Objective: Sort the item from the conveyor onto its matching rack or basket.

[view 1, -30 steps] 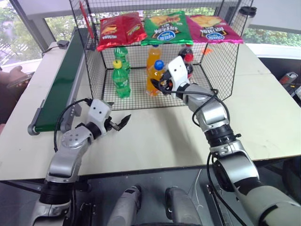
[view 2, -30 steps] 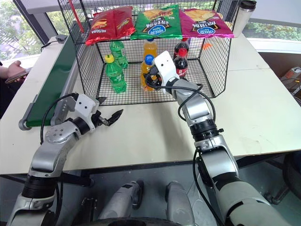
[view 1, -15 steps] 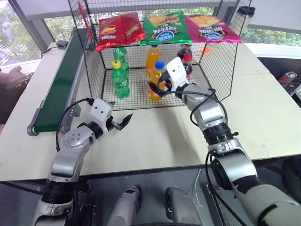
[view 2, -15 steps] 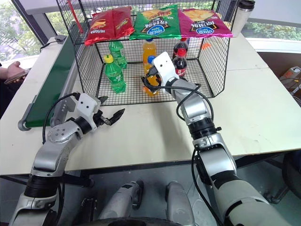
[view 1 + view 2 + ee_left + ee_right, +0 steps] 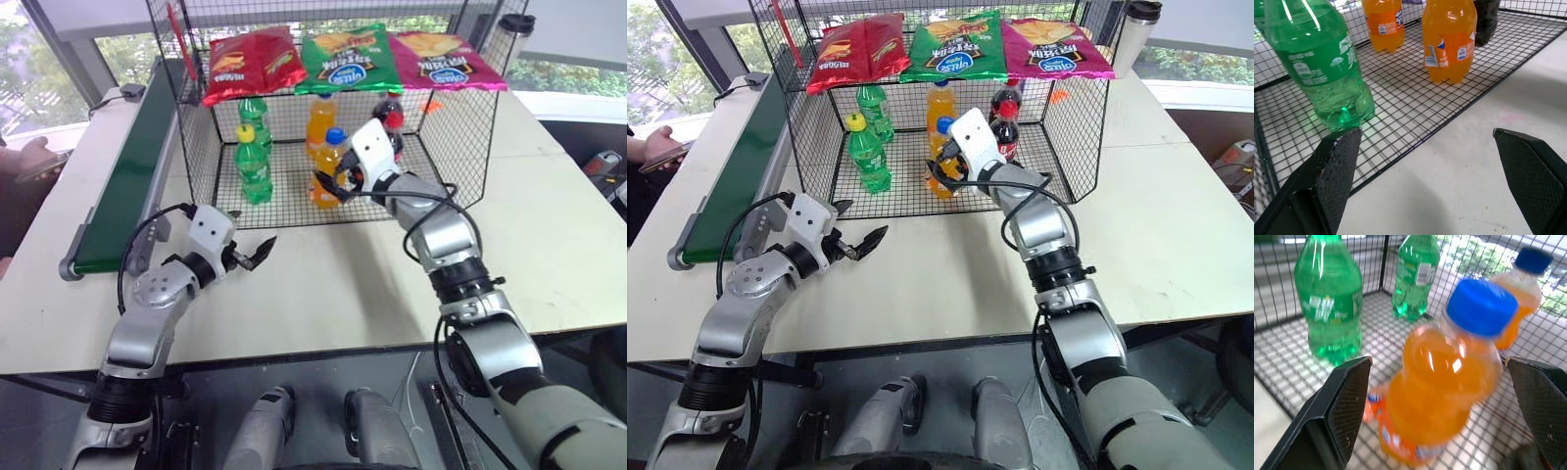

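We see the small clear blue-capped orange soda bottle (image 5: 327, 168) standing on the black wire-grid cage's (image 5: 460, 147) floor, between our right end effector's (image 5: 331, 182) parted fingers; left end effector (image 5: 257, 253) likewise apart.

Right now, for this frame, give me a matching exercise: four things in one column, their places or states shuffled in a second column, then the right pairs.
Things:
1. blue-capped orange soda bottle
2. three chip bags
3. left gripper
4. conveyor

Places or states:
A. open, over the white table in front of the cage
B. on the cage floor, between the right gripper's open fingers
C. beside the cage, on the robot's left
D. on the cage's mesh top

Pairs: 1-B, 2-D, 3-A, 4-C
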